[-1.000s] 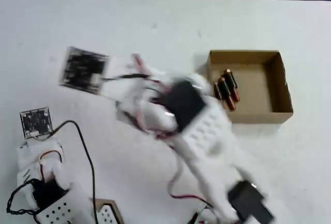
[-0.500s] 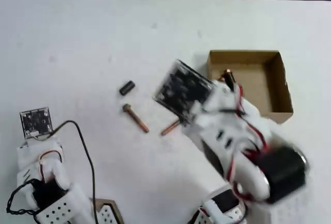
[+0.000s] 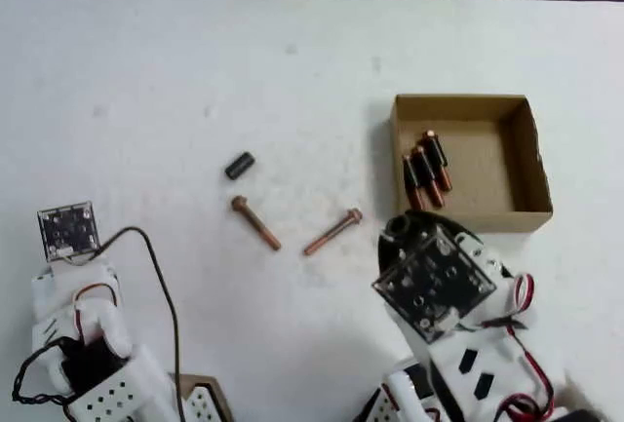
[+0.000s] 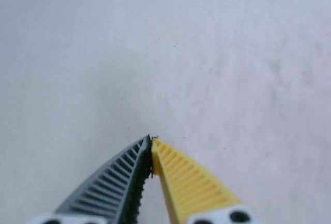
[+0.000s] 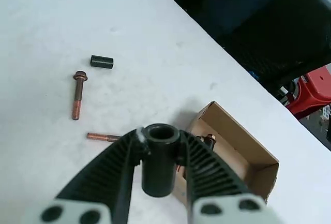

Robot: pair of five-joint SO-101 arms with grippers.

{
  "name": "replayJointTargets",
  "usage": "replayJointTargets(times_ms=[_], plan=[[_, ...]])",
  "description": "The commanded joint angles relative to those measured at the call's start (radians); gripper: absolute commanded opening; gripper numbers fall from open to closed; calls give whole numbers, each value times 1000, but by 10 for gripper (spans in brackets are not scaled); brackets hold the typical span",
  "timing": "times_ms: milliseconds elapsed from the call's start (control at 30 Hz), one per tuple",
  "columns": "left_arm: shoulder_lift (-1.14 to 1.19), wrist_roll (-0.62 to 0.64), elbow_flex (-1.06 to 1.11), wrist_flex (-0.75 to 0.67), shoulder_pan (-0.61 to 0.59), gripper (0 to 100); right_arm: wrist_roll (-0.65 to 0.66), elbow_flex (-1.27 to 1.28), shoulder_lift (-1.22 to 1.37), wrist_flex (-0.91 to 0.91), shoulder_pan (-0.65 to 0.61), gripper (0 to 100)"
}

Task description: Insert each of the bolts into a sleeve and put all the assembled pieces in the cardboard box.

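Right gripper (image 5: 160, 132) clasping smooth cylindrical sleeve (image 5: 158, 166)

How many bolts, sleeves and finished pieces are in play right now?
Loose bolts: 2
Empty sleeves: 2, one on the table at, one in the right tool at
Assembled pieces in the cardboard box: 3
Total: 7
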Motion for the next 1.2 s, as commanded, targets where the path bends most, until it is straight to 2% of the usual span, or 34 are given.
replayJointTargets(times_ms=[0,300,433,533,733,833,900,1167], plan=[[-12,-6,-3,-23,-1,23,-12,124,-99,-79,15,19],[-12,-6,-3,-21,-1,23,-20,463,-219,-334,15,19],[-12,-35,-8,-8,1,22,-103,583,-225,-470,15,19],[-12,-104,-9,38,50,22,-137,660,-226,-553,13,19],[-12,-112,-68,112,85,21,-233,775,-226,-696,7,19],[-12,-114,-91,169,154,21,-252,839,-226,-799,7,19],[-12,-115,-89,170,197,21,-256,878,-226,-860,7,19],[-12,-115,-94,166,216,21,-256,1033,-226,-1152,7,19]])
